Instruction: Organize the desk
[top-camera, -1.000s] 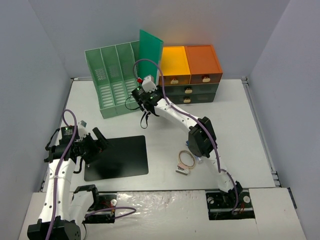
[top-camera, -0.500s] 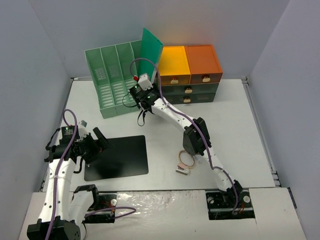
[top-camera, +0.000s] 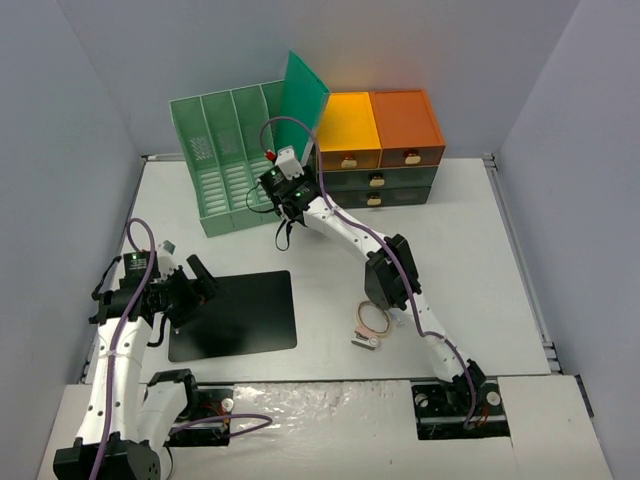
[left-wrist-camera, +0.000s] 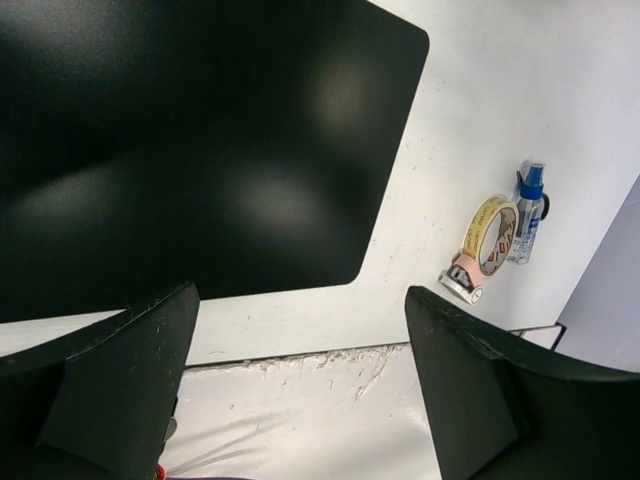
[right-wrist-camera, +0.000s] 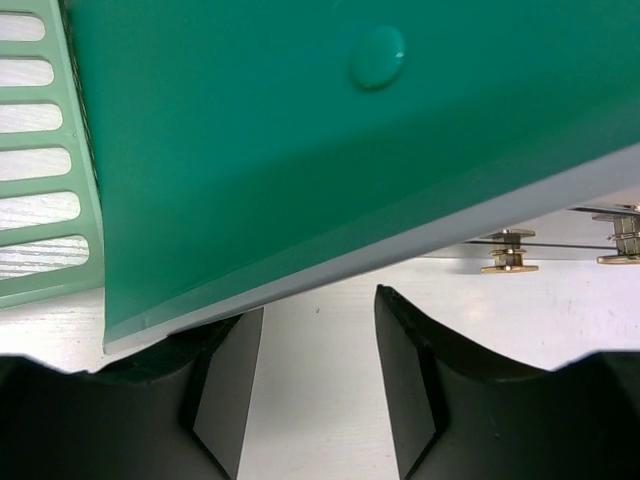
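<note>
Step in hand: the green folder (top-camera: 303, 95) is being filed, leaning at the file rack (top-camera: 225, 160) on the desk (top-camera: 480, 250) at its far edge. The right pincer (right-wrist-camera: 318, 300) is parted, apparently clear of the folder. The left pincer (left-wrist-camera: 300, 320) is parted and empty. Next, a straight withdrawal is required without tipping the folder.

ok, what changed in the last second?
The right gripper eased its jaws apart, letting go of the green folder, whose top tipped a little further right, toward the drawers; the right arm's elbow drew in slightly. The left gripper, open over the black mat, the tape roll and the file rack stayed put.
</note>
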